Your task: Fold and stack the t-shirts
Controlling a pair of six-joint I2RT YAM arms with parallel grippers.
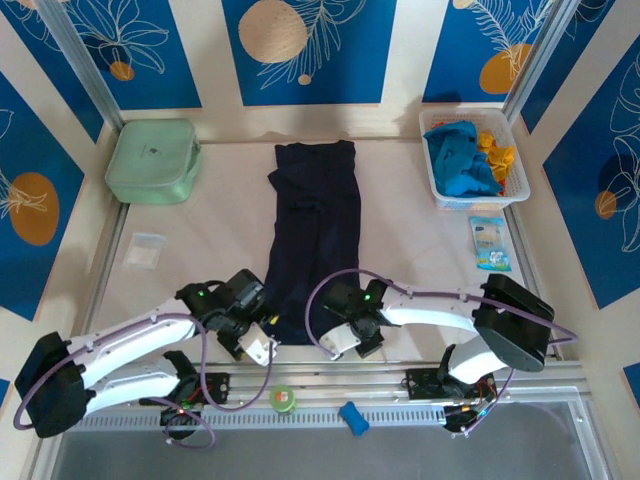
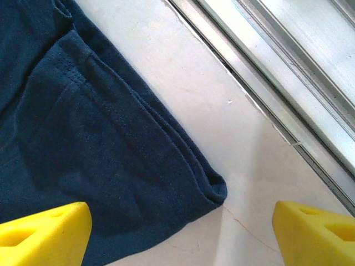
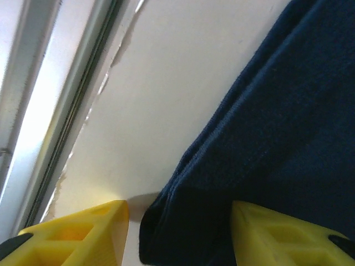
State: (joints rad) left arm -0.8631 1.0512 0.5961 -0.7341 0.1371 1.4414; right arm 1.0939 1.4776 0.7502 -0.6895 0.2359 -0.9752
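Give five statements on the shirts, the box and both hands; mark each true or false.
The dark navy cloth t-shirt lies folded in a long strip. True.
The turquoise-blue cloth shirt lies spread flat. False: it is bunched in the white plastic mesh basket with the orange-yellow cloth shirt.
The left hand is open at the navy t-shirt's near corner. True.
The pale mint-green plastic box sits far right. False: far left.
The right hand grips the basket. False: it straddles the navy t-shirt's other near corner.
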